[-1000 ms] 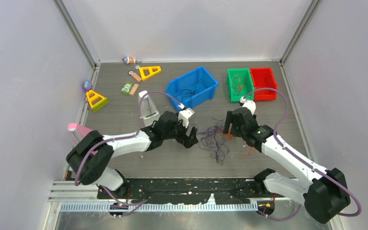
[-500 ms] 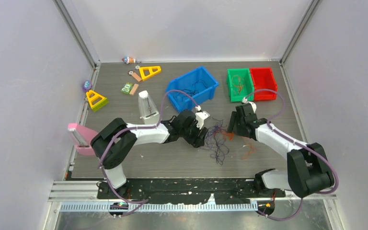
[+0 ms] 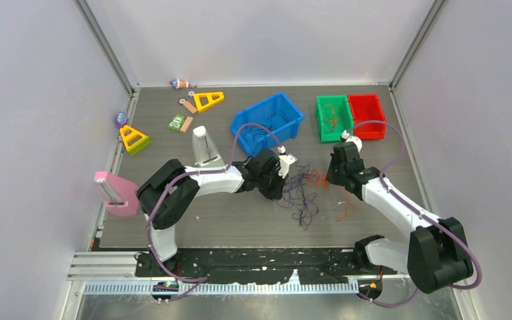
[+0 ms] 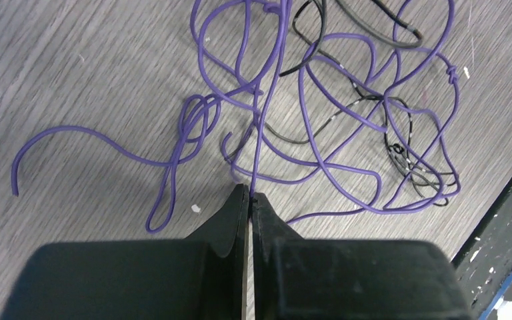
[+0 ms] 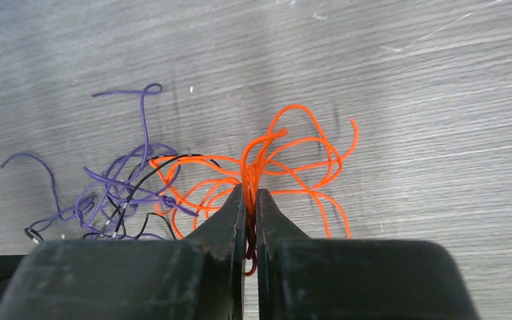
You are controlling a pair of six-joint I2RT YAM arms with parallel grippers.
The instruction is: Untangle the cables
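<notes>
Both arms have closed on the cables point(image 3: 300, 190) lying on the tabletop point(image 3: 227, 220): our left end effector point(image 4: 249, 195) pinches one purple strand point(image 4: 267, 100), our right end effector point(image 5: 247, 195) clamps the orange loops point(image 5: 252, 160). We should pull apart slowly, low, watching for snags.

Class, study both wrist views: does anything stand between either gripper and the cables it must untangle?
Nothing visible does. The left gripper is shut on a purple cable, the right gripper on orange cables.
</notes>
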